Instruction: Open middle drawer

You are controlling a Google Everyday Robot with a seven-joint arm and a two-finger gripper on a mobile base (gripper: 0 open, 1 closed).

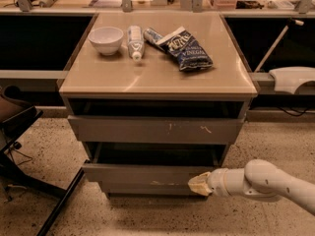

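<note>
The middle drawer [142, 174] is a long plain grey front with a faint pale scuff at its lower edge. It stands pulled out from the cabinet, with its dark inside showing above the front. My gripper [199, 185], pale tan at the tip of a white arm [261, 181] coming in from the right, is at the right end of that drawer front, against its lower edge. The top drawer front [157, 130], with white scratch marks, sits above and is also slightly out. A narrow strip of the bottom drawer front [147, 190] shows below.
On the beige cabinet top [157, 77] stand a white bowl [106, 38], a lying bottle [134, 41] and a blue chip bag [186, 48]. A black chair base [29, 156] stands at the left on speckled floor. A white object [293, 77] sits at the right.
</note>
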